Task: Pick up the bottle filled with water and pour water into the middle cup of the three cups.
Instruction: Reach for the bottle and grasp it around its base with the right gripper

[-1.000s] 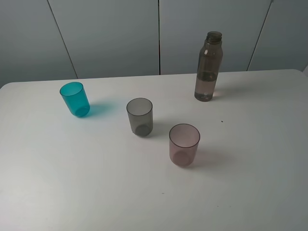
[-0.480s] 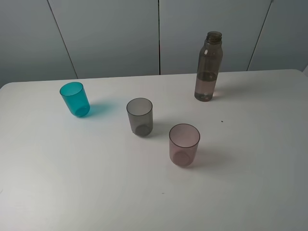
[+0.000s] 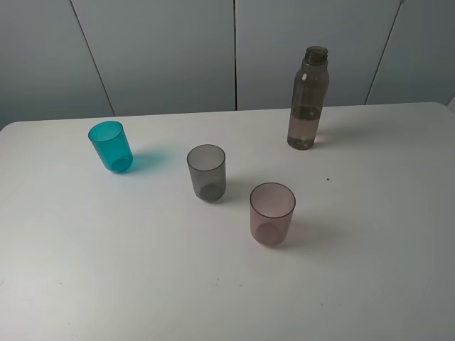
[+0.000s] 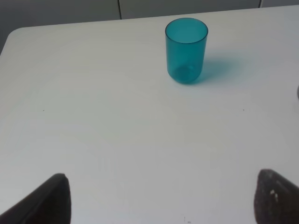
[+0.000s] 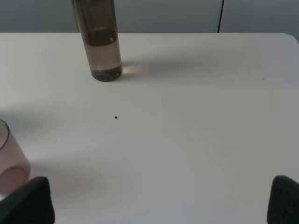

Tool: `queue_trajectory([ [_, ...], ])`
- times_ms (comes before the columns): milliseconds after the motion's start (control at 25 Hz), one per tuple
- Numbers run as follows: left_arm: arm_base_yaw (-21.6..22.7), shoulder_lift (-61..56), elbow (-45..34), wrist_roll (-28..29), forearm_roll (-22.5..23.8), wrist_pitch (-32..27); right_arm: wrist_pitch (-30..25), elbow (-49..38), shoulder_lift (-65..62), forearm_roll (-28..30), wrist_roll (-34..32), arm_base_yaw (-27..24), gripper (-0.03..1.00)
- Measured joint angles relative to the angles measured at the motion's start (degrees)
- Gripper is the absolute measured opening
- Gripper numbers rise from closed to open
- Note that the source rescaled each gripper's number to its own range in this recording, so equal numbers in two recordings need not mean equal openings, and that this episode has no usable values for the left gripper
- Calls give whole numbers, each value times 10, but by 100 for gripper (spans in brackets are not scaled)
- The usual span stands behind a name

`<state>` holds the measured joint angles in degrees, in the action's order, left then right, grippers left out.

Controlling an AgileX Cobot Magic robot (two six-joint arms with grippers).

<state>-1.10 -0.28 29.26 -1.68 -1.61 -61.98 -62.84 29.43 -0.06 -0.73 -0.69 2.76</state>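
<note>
The smoky brown-grey bottle (image 3: 308, 99) stands upright and uncapped at the back right of the white table (image 3: 370, 256), with water in its lower part; it also shows in the right wrist view (image 5: 98, 42). The teal cup (image 3: 111, 146), the smoky grey middle cup (image 3: 207, 172) and the pink-mauve cup (image 3: 271, 213) stand in a diagonal row. The left wrist view shows the teal cup (image 4: 186, 50) far ahead of my open left gripper (image 4: 161, 200). My right gripper (image 5: 159, 200) is open, well short of the bottle, with the pink cup (image 5: 10, 158) at its side. Neither gripper shows in the exterior view.
Grey wall panels (image 3: 234, 50) stand behind the table's far edge. A small dark speck (image 3: 328, 178) lies on the table between the bottle and the pink cup.
</note>
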Motion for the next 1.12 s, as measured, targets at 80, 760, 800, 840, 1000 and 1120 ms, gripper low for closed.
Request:
queue_trajectory([
  [80, 0, 0, 0, 0, 0, 0, 0, 0, 8, 0, -8, 0, 96],
  [760, 0, 0, 0, 0, 0, 0, 363, 134, 412, -61, 16, 7, 96],
  [800, 0, 0, 0, 0, 0, 0, 367, 135, 443, -63, 23, 18, 96],
  [840, 0, 0, 0, 0, 0, 0, 372, 135, 470, -63, 33, 34, 96],
  [1000, 0, 0, 0, 0, 0, 0, 412, 135, 583, -70, 74, 101, 96],
  [1120, 0, 0, 0, 0, 0, 0, 463, 135, 660, -74, 88, 124, 96],
])
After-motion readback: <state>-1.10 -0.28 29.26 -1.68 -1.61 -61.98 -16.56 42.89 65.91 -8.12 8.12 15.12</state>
